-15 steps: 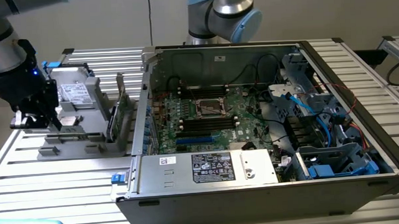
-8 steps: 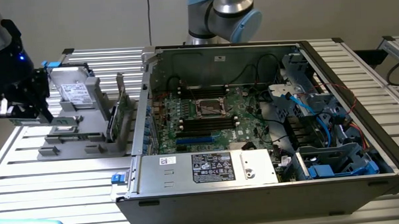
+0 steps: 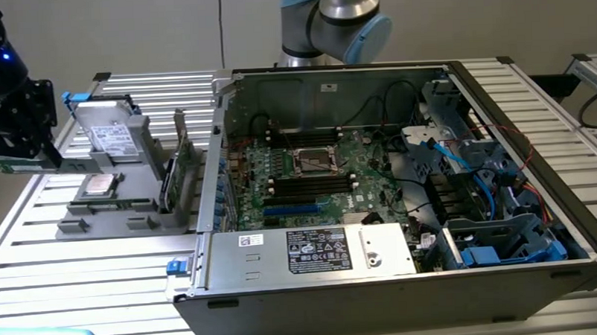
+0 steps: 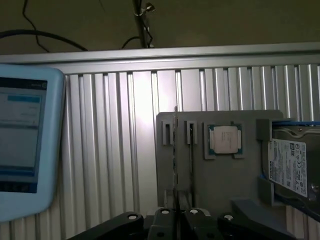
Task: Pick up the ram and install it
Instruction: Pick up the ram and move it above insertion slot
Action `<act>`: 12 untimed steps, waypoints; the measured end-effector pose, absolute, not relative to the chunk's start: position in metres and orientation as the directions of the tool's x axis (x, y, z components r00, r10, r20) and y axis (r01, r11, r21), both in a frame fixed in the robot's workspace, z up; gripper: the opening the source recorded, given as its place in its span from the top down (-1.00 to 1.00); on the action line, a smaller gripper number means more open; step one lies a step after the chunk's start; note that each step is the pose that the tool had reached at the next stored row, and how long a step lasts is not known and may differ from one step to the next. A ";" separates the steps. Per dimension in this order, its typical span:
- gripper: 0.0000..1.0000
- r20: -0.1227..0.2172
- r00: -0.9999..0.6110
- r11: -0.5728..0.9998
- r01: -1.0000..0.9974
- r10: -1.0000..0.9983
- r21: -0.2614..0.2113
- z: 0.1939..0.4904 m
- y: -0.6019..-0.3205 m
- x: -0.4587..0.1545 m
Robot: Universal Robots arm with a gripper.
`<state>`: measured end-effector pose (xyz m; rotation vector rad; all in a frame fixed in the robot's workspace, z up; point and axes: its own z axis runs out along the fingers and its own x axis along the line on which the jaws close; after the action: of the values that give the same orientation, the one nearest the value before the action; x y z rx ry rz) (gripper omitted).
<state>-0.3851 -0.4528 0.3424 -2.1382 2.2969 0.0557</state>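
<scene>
The black gripper (image 3: 20, 156) hung at the exterior view's left edge, above the slatted aluminium table (image 3: 84, 272) and just beside the grey plastic parts holder (image 3: 112, 215). Its fingers were drawn together and clamped on the ram (image 3: 13, 167), a long, thin, dark green memory stick that lay level under the tool, clear of the holder.

In the wrist view the gripper (image 4: 176, 216) held the ram (image 4: 176, 160) edge-on, so the stick showed as a fine dark line running out from between the fingers across the grey holder (image 4: 220, 180).

On the holder sat a square silver processor chip (image 4: 225, 139) and, beside it, a silver boxy hard drive (image 4: 290, 167) with a white label. A pale blue-framed tablet (image 4: 25, 145) lay on the slatted table (image 4: 115, 150), apart from the holder.

Toward the exterior view's right stood the open black computer case (image 3: 534, 100) with its green motherboard (image 3: 319, 174) exposed, well apart from the gripper.
</scene>
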 end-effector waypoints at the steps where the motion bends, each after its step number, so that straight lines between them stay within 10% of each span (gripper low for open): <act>1: 0.73 -0.025 -0.072 0.071 -0.997 -0.997 0.024 0.345 -0.453 -0.386; 12: 0.73 0.020 -0.072 0.072 -0.997 -0.997 0.023 0.362 -0.453 -0.393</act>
<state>-0.3928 -0.4532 0.3618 -2.1607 2.3218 0.0054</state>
